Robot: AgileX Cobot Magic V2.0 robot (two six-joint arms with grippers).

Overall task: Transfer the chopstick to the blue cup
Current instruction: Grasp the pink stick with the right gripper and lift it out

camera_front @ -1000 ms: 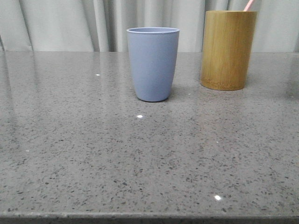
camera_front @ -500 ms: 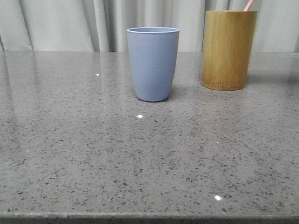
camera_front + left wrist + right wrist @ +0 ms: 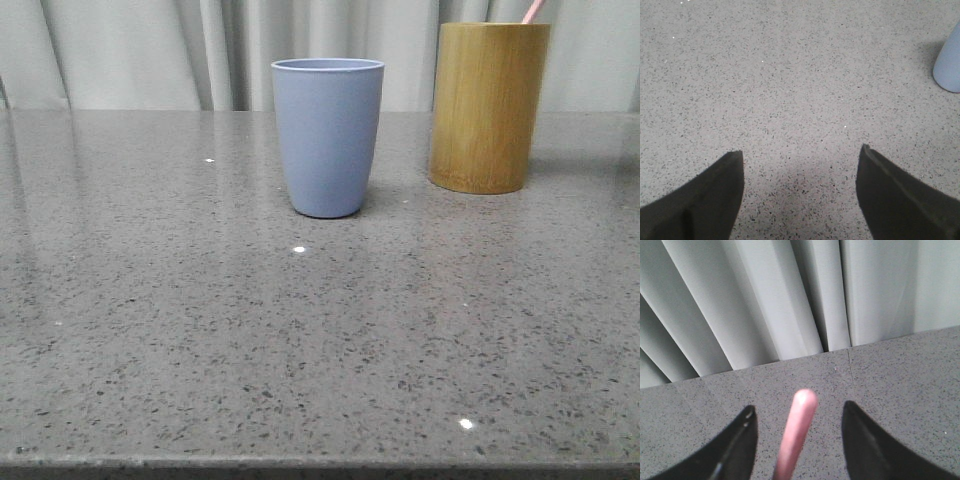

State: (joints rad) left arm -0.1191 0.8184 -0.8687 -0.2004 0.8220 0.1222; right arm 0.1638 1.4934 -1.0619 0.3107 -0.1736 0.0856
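The blue cup point(image 3: 328, 135) stands upright on the grey table, mid-back in the front view; its base edge shows in the left wrist view point(image 3: 949, 65). A pale pink chopstick point(image 3: 533, 11) pokes out of the tan bamboo holder point(image 3: 488, 107) to the cup's right. In the right wrist view the chopstick's tip point(image 3: 796, 432) stands between the spread fingers of my right gripper point(image 3: 799, 410), not touching either. My left gripper point(image 3: 801, 152) is open and empty above bare table, the cup off to one side. Neither gripper shows in the front view.
A speckled grey stone table point(image 3: 300, 330) runs to a front edge at the bottom of the front view. Pale pleated curtains point(image 3: 150, 50) hang behind the table's back edge.
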